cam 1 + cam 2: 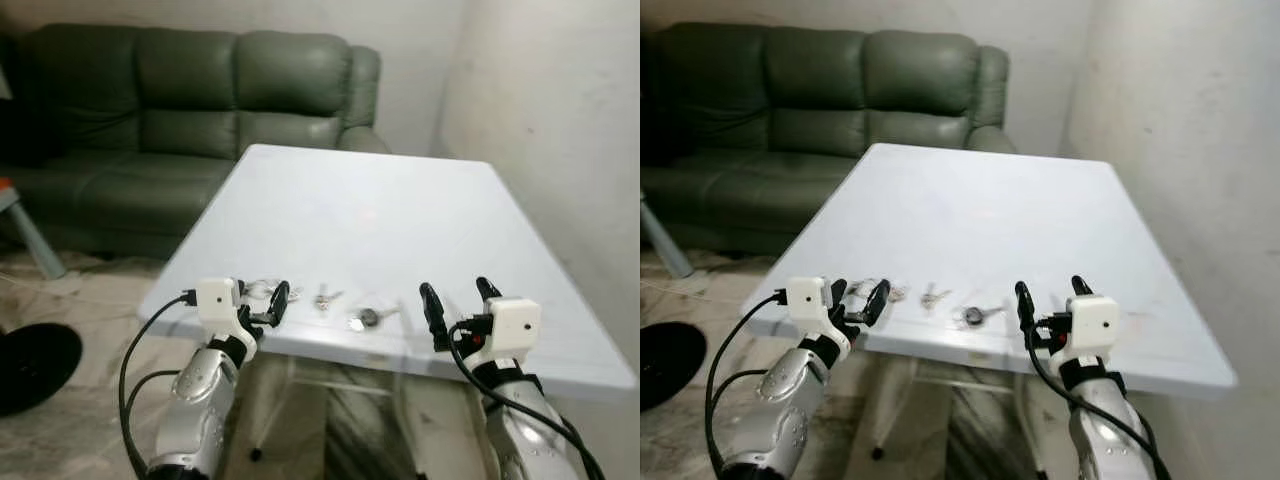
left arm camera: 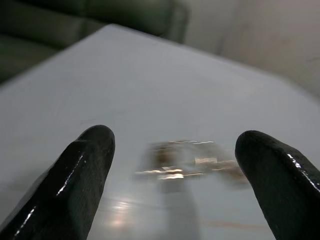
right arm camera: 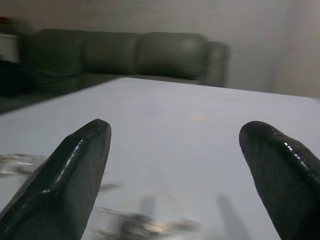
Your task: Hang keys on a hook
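While both grippers hover at the table's (image 1: 520, 250) near edge, three keys (image 1: 322, 298) lie in a row between them. Left gripper (image 1: 262, 303) and right gripper (image 1: 458, 301): fingers apart, empty. No legible writing.

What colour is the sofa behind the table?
Dark green; the sofa shows best in the left eye view, beyond the white table.

Silver arms, white wrist boxes, black cables looping off each. Left gripper (image 1: 263, 303), right gripper (image 1: 459, 300): long glossy black fingers.
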Robot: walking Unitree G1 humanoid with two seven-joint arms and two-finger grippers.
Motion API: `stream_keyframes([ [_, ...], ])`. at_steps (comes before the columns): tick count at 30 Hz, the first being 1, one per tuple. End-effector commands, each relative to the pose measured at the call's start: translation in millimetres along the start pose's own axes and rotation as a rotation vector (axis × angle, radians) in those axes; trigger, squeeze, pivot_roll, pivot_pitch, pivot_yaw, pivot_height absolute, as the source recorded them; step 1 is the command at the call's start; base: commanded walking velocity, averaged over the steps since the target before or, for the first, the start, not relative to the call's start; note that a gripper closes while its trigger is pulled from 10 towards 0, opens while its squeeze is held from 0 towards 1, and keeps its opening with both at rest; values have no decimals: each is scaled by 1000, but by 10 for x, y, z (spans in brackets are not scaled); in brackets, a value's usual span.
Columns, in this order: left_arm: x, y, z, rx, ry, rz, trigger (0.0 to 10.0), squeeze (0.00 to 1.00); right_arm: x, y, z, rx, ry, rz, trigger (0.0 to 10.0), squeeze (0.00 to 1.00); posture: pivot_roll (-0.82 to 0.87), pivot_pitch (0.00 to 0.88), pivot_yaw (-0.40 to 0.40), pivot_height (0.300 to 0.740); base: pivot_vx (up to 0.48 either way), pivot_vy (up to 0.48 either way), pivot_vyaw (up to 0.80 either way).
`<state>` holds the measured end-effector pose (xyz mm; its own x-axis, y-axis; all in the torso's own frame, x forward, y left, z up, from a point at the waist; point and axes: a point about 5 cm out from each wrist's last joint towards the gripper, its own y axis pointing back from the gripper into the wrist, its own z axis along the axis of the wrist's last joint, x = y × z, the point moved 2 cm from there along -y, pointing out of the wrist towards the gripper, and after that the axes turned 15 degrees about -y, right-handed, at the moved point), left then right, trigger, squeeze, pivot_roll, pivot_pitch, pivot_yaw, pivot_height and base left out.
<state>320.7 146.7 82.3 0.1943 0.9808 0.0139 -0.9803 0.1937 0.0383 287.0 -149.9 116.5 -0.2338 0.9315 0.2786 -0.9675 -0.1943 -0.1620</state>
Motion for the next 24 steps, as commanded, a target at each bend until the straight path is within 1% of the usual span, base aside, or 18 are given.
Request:
stream_keyframes([
  [1, -119, -43, 35, -10, 7, -30, 10000, 0, -100, 25, 61, -9, 23, -24, 10000, 0, -2, 0, -38, 740, 0, 319, 0],
  [11, -113, -48, 43, -14, -2, -29, 10000, 0, -82, 31, 51, -5, 20, -16, 10000, 0, -3, 0, -39, 740, 0, 308, 0],
  [17, -120, -41, 42, -17, -18, -20, 10000, 0, -78, 38, 41, 2, 22, -10, 10000, 0, -1, 0, -42, 740, 0, 0, 0],
  [21, -130, -35, 35, -15, -12, -23, 10000, 0, -77, 40, 34, 7, 21, -6, 10000, 0, 1, 0, -44, 740, 0, 0, 0],
  [23, -142, -27, 26, -9, -11, -32, 10000, 0, -75, 43, 27, 13, 21, -2, 10000, 0, 3, 0, -46, 740, 0, 0, 0],
  [24, -160, -18, 27, -11, -27, -48, 10000, 0, -71, 45, 22, 18, 21, 3, 10000, 0, 5, 0, -48, 740, 0, 0, 0],
])
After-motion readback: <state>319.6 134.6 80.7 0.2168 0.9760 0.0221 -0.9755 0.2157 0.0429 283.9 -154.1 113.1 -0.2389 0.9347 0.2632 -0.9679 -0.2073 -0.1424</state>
